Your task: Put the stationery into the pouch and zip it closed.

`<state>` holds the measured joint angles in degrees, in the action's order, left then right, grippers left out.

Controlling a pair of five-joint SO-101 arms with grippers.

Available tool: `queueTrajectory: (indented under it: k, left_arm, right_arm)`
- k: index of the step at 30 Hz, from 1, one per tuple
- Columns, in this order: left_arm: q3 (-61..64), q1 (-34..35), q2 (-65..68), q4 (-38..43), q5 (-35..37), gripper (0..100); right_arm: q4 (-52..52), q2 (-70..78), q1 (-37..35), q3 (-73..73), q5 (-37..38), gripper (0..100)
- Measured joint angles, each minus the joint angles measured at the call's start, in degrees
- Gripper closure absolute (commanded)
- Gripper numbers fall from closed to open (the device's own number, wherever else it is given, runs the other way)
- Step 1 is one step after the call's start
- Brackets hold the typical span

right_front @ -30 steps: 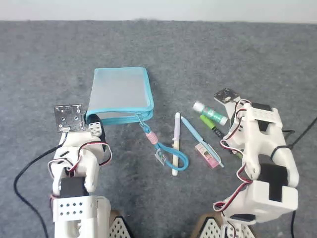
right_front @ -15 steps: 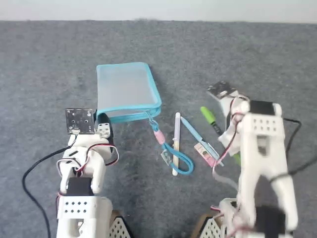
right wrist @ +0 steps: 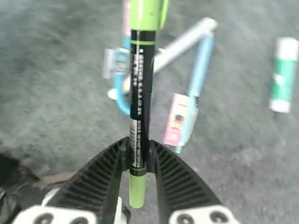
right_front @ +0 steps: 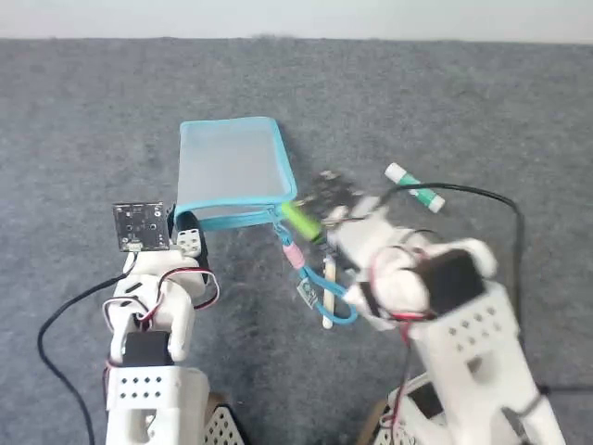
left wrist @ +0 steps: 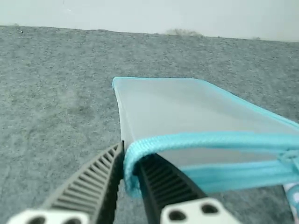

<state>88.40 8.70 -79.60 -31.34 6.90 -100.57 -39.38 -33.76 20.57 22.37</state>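
Left gripper was clamped on the teal-bound near corner of the pouch. The pouch stretched away ahead of its fingers as a frosted, translucent panel edged in teal zipper tape. The pinched lip sat raised above a second teal band beneath. Right gripper was closed on a marker with a black barrel and lime-green ends. It was held lengthwise, with a short green stub behind the fingers and the long end ahead. In the high view that forward green end lay just beside the pouch's zipper-pull corner. Beyond the right gripper on the grey mat lay a white pen, a blue pen, a small pink block and the blue wrist loop. A glue stick lay off to one side, well apart.
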Motion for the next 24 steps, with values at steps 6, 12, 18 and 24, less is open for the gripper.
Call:
queueTrajectory:
  k: [6,12,18,24]
  left_arm:
    - [0.00,0.00,0.00,0.00,0.00,99]
    - [0.00,0.00,0.00,0.00,0.00,99]
    - [0.00,0.00,0.00,0.00,0.00,99]
    - [0.00,-1.05,0.00,-0.09,-1.14,99]
  right_arm:
    - [0.00,14.77,-2.90,-8.00,-1.76,99.1]
    - [0.00,24.18,-3.16,-13.27,-1.93,99.1]
    - [0.00,29.19,-3.25,-15.65,-1.93,99.1]
    - [0.00,34.90,-3.25,-23.12,-4.31,99.1]
